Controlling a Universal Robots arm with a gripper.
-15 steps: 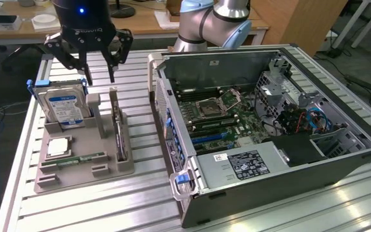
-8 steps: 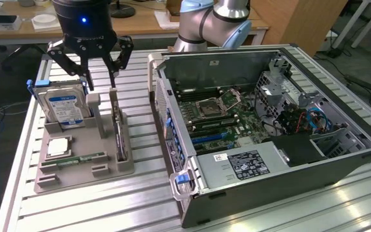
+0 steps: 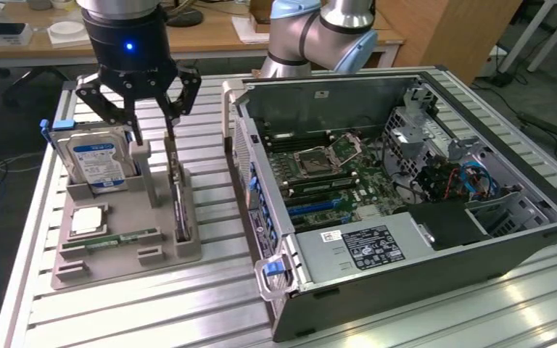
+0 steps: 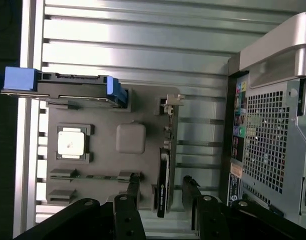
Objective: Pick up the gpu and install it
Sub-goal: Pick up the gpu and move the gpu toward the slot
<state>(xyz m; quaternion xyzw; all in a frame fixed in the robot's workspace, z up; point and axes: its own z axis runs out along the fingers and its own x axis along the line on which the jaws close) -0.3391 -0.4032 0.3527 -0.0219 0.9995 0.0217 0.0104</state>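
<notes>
Wrist view: spread tool [image 4: 162, 179] flanks gpu [image 4: 164, 202].

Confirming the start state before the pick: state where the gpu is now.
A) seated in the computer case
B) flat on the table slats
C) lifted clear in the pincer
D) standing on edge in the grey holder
D: the gpu stands on edge in a slot of the grey holder beside the case, with the open pincer astride it, one finger on each side and not closed on it.

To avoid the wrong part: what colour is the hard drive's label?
Blue and white; the label shows best in the exterior view.
</notes>
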